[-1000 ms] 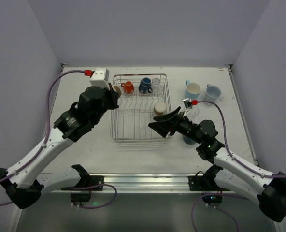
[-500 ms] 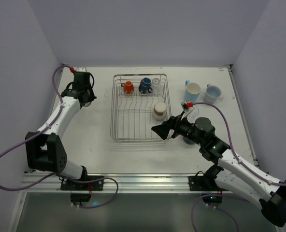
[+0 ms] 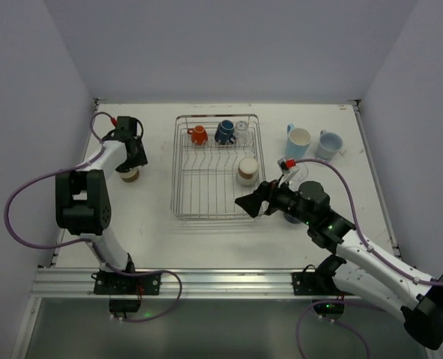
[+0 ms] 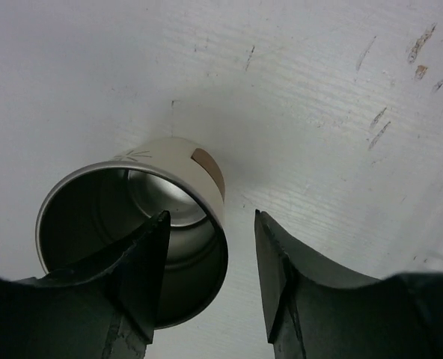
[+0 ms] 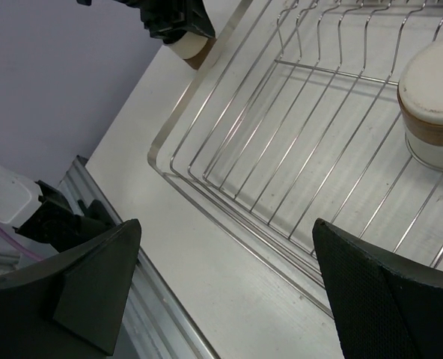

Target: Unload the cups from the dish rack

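The dish rack (image 3: 175, 172) stands mid-table. It holds an orange mug (image 3: 197, 135), a dark blue mug (image 3: 224, 132) and a clear glass (image 3: 242, 131) at its far end, and a cream-and-brown tumbler (image 3: 248, 170) (image 5: 435, 97) upside down at its right side. Another cream-and-brown tumbler (image 3: 129, 175) (image 4: 169, 194) stands upright on the table, left of the rack. My left gripper (image 3: 130, 163) (image 4: 210, 213) is open over it, one finger inside the rim, the other outside and clear of it. My right gripper (image 3: 244, 202) (image 5: 225, 224) hangs wide open and empty above the rack's near right corner (image 5: 246, 244).
Two light blue mugs (image 3: 298, 140) (image 3: 329, 144) stand on the table right of the rack. Another dark cup (image 3: 290, 217) shows partly under my right arm. Side walls close in the table on the left and right. The metal rail (image 3: 221, 280) runs along the near edge.
My left arm swung from the rack's far left corner out to the left with the tumbler, lowered it to the table and opened its jaws. The right gripper came down a little.
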`<state>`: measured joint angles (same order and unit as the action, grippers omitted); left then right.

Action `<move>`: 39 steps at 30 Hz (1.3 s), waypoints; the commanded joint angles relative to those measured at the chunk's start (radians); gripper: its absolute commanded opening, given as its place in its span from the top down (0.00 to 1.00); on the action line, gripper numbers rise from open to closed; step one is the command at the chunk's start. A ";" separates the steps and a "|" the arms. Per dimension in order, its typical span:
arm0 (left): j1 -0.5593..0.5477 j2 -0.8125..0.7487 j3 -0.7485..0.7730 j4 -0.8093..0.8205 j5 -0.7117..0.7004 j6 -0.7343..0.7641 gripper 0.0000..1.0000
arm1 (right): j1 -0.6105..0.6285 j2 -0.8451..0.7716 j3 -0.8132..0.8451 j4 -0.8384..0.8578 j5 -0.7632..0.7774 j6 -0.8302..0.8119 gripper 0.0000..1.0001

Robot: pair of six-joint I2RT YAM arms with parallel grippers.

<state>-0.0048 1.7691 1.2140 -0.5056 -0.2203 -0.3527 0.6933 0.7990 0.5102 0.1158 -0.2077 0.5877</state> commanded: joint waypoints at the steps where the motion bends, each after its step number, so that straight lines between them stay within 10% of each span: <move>1: 0.005 -0.025 0.050 0.018 -0.002 0.020 0.46 | -0.001 0.029 0.027 -0.019 0.019 -0.019 0.01; 12: 0.003 -0.339 0.013 0.094 0.156 -0.051 0.03 | -0.001 0.175 0.207 -0.211 0.195 -0.075 0.01; 26: -0.205 -0.974 -0.378 0.234 0.600 -0.037 0.00 | -0.002 0.707 0.712 -0.545 0.516 -0.250 0.18; 39: -0.265 -1.206 -0.539 0.207 0.539 0.049 0.00 | -0.006 0.942 0.924 -0.693 0.662 -0.322 0.04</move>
<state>-0.2447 0.5579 0.6800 -0.3046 0.3172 -0.3401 0.6926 1.7298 1.3804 -0.5304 0.3988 0.2993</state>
